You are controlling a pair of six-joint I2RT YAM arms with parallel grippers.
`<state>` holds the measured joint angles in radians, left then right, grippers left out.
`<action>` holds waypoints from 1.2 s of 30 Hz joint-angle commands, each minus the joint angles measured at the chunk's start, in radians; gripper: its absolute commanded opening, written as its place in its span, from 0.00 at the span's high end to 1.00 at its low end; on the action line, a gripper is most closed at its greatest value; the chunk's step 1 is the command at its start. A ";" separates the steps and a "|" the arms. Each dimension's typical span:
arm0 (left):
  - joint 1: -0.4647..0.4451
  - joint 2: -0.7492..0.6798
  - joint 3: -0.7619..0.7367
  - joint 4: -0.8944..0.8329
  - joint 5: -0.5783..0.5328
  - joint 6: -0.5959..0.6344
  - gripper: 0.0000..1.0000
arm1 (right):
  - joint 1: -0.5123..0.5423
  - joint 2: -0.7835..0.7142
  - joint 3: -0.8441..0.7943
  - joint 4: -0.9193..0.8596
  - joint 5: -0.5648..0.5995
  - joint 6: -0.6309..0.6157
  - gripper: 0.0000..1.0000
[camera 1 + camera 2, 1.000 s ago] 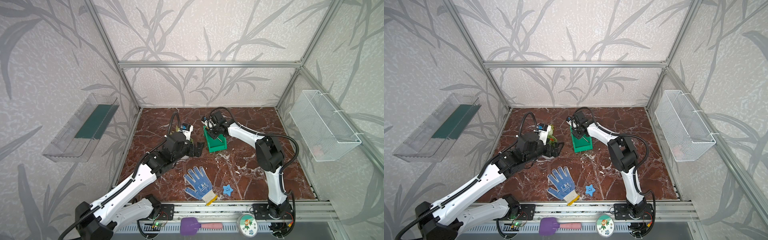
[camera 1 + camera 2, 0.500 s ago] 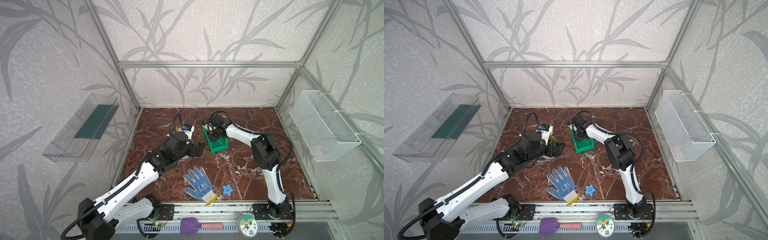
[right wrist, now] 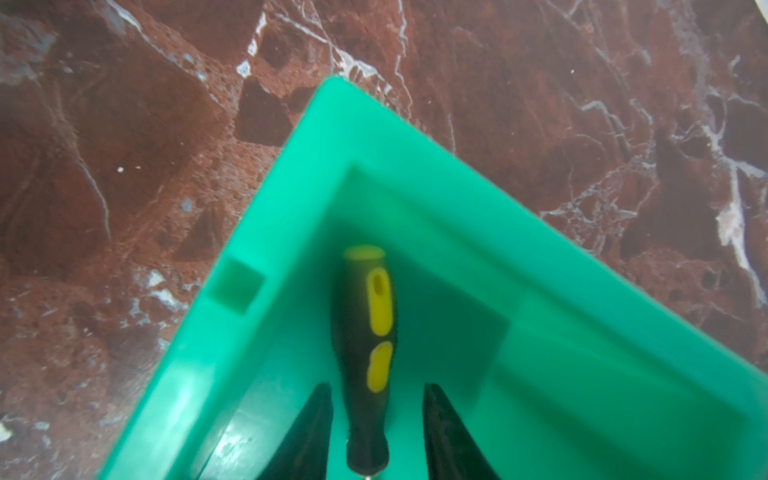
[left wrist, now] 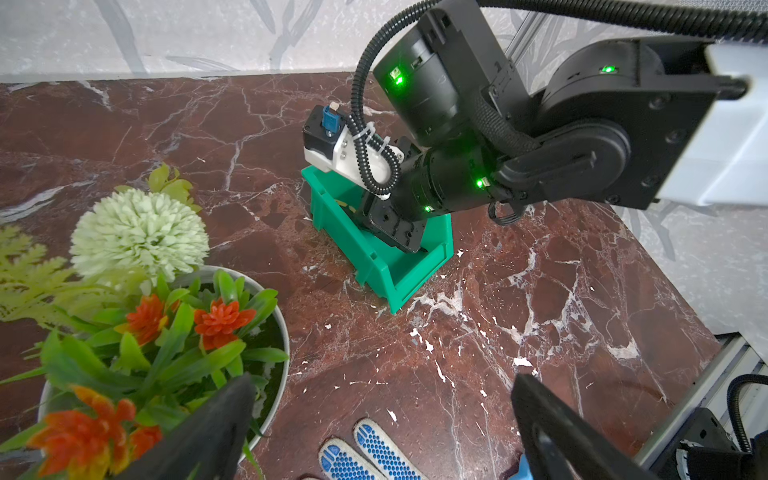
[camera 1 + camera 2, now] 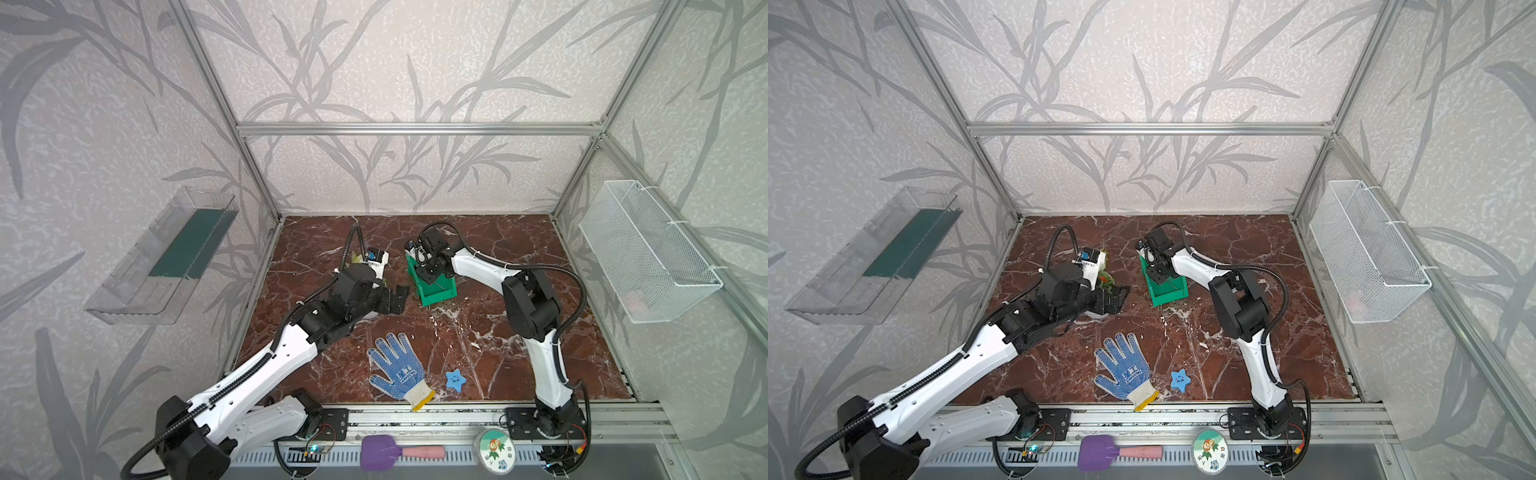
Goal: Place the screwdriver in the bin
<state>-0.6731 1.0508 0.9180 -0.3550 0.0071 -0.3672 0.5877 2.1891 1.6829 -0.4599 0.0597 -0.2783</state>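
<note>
The green bin (image 5: 436, 293) (image 5: 1170, 294) stands on the marble floor at mid-back. My right gripper (image 5: 428, 274) (image 5: 1158, 274) (image 4: 401, 237) reaches down into it. In the right wrist view the screwdriver (image 3: 365, 332), black handle with yellow patches, lies on the bin (image 3: 457, 199) floor, its end toward a corner. The right gripper (image 3: 378, 388) is open, with a gap showing on each side of the handle. My left gripper (image 5: 395, 299) (image 5: 1115, 299) (image 4: 382, 380) hangs open and empty over the floor, left of the bin (image 4: 399, 270).
A white pot of artificial flowers (image 4: 166, 332) sits under my left wrist. A blue glove (image 5: 399, 370) and a blue star (image 5: 455, 380) lie near the front. A purple spatula (image 5: 390, 451) and a round tin (image 5: 496, 451) rest on the front rail. A wire basket (image 5: 648, 249) and a clear tray (image 5: 166, 257) hang on the side walls.
My right gripper has sunk deeper into the bin and its jaws have parted, letting go of the screwdriver. The left arm has shifted only slightly.
</note>
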 commanded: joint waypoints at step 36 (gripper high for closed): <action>0.493 0.036 0.271 0.002 -0.088 0.077 0.01 | -0.438 -1.092 -0.868 0.686 0.292 0.649 0.01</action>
<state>-0.2607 1.0954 1.2137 -0.3977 -0.0391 -0.2703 0.1970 1.1252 0.8913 0.1436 0.2119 0.2722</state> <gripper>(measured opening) 0.992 0.993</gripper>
